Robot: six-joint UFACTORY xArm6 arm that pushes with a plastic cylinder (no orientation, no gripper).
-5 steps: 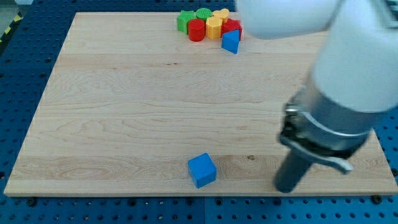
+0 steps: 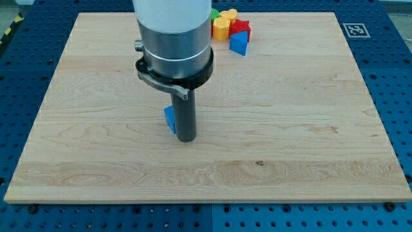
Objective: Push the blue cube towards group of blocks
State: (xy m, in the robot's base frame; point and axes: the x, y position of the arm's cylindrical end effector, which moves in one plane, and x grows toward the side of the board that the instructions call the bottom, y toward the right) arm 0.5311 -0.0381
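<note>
The blue cube [image 2: 169,118] sits near the middle of the wooden board [image 2: 290,116], mostly hidden behind my rod. My tip [image 2: 186,138] rests on the board right against the cube's right and lower side. The group of blocks lies at the view's top: a yellow block [image 2: 221,26], a red block [image 2: 240,26], a blue wedge-shaped block [image 2: 239,44] and a green block [image 2: 214,13]. The arm's body hides the left part of the group.
A fiducial marker [image 2: 354,29] sits just right of the board's top right corner. The blue perforated table [image 2: 26,71] surrounds the board on all sides.
The arm swung from the board's lower right to the middle left. The blue cube moved from near the bottom edge up and left, toward the group. The arm now hides some of the group.
</note>
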